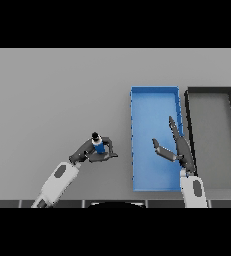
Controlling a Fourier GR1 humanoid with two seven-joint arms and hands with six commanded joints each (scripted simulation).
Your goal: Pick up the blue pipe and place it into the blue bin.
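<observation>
A small blue pipe (98,145) with a dark cap stands upright at the table's middle. My left hand (89,154) is curled round its base, fingers and thumb wrapping it. The blue bin (155,98) lies to the right of it, long side running away from me. Over the bin's right part hangs my right hand (179,148), open, fingers straight and thumb spread to the left, holding nothing.
A dark grey bin (212,91) sits right beside the blue bin, their long walls nearly touching. The grey table (52,95) stretches to the left and the back.
</observation>
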